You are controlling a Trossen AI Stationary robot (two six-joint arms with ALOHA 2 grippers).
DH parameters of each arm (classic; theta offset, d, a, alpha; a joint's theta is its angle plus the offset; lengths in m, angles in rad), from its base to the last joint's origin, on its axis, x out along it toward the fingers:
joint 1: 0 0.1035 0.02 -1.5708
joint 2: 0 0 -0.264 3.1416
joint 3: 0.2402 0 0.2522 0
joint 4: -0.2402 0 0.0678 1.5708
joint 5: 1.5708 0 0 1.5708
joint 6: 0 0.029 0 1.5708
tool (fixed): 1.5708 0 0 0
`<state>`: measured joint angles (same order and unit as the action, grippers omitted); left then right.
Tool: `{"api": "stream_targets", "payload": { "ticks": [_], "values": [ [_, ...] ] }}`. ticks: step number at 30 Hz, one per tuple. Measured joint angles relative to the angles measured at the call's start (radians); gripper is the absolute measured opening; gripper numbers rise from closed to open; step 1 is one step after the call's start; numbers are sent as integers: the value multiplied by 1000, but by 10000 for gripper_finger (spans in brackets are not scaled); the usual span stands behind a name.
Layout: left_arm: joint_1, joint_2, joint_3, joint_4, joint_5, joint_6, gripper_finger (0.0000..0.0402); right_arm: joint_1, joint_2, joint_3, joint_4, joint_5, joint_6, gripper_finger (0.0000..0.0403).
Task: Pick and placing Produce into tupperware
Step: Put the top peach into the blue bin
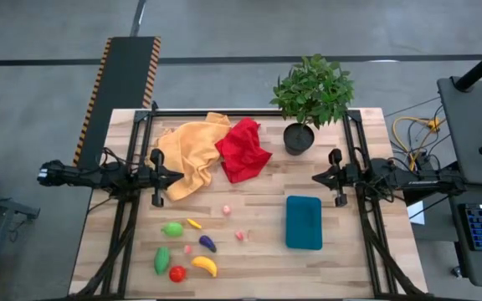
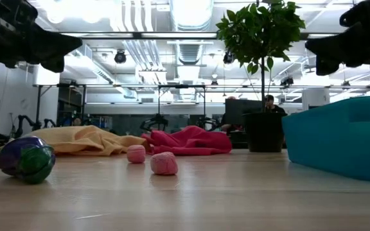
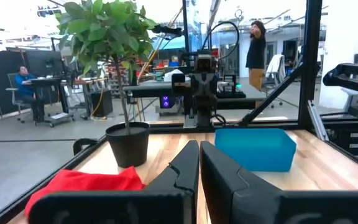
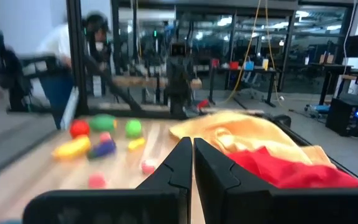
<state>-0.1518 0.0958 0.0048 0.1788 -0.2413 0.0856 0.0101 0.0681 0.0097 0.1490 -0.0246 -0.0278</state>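
Both tools parked at worktop edges, fingers closed to thin slit, holding nothing: left tool (image 1: 176, 176), right tool (image 1: 315, 177).

Produce well apart from left tool, toward near edge: banana (image 1: 205, 266), tomato (image 1: 176, 273), eggplant (image 1: 207, 243).

Tupperware (image 1: 304, 222) near right tool, empty.

Risks:
- round tomato may roll when nudged
- small pink bit (image 1: 241, 236) may slip closing fingers
- red cloth (image 1: 243, 149) could snag sweeping arm

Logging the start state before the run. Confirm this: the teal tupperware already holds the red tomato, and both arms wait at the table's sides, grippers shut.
Not quite. The tupperware is empty in the high view; the red tomato lies on the table near its front left corner, beside the yellow banana. The rest holds: the left gripper and right gripper wait at the sides, shut.
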Motion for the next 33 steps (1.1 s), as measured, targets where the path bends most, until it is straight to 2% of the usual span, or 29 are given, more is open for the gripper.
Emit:
{"api": "stream_targets", "payload": {
  "ticks": [4, 8, 13, 16, 19, 26, 29, 33],
  "values": [
    [0, 0, 0, 60, -6, 8, 0, 0, 0, 0, 61, 0, 111, 9],
    [0, 0, 0, 125, -26, 9, 0, -2, 0, 0, 149, 0, 50, 9],
    [0, 16, 0, 285, -82, 40, 0, -2, 0, 0, 326, 2, -9, 11],
    [0, 49, 0, 388, -82, 162, 0, -2, 5, 1, 368, 0, -51, 30],
    [1, 100, 8, 479, -81, 194, 15, -2, 38, 28, 349, 3, -34, 70],
    [1, 315, 138, 464, -69, 157, 116, -2, 285, 183, 348, 8, 47, 184],
    [1, 413, 214, 468, -77, 157, 154, -2, 413, 277, 336, 9, 23, 209],
    [1, 534, 311, 469, -77, 158, 180, -2, 578, 413, 251, 1, -24, 222]
  ]
}}
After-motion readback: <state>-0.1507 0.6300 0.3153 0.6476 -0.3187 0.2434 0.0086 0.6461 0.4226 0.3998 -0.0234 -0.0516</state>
